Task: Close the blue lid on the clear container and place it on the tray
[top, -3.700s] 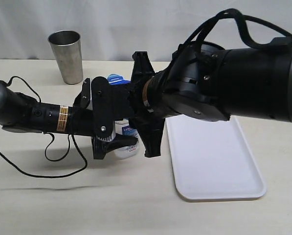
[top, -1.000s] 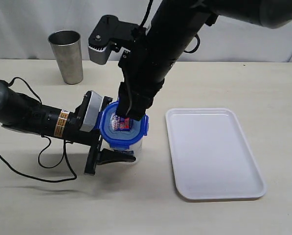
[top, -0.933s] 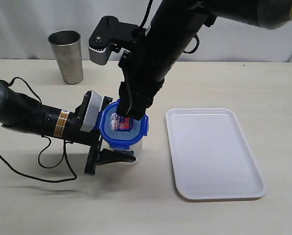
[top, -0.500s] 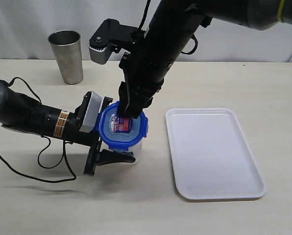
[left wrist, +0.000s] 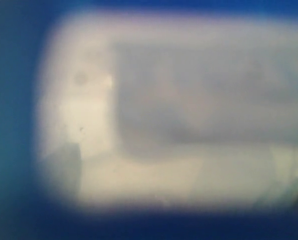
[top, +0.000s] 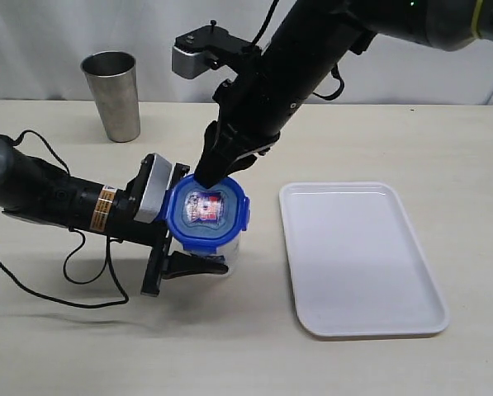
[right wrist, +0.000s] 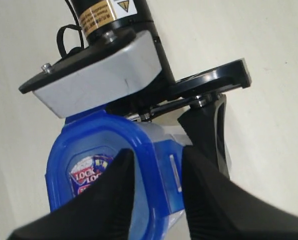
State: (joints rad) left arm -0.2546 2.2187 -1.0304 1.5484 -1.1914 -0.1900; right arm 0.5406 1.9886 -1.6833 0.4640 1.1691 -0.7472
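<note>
- My left pincer [top: 198, 257] is clamped on the clear container [top: 224, 247]. It holds it tipped, just beside the tray [top: 411, 318] and not yet on it.
- The blue lid [top: 207, 210] sits on the mouth of the container and looks tilted. I judge that the step in hand is to snap its flaps down.
- My right pincer [top: 210, 175] hangs over the far edge of the lid. In the right wrist view its two fingers [right wrist: 106, 200] stand apart, and one flap [right wrist: 161, 190] of the lid shows in the gap between them. I cannot tell if they touch the lid.
- To do it well, I would press straight down on the flap, against the wall of the container. A sideways push could tip the tall container further in my left grip.
- The left grip should be firm and low under the lid, so the flap has room to fold down past its finger [right wrist: 208, 132].
- I would go around one flap after the other. I would check that the lid does not lift on the opposite side.
- The left wrist view is only a blur, so I take nothing from it.
- The steel tumbler [top: 112, 95] stands well apart and is not in my way.
- The move to the tray makes sense only when all the flaps are shut.
</note>
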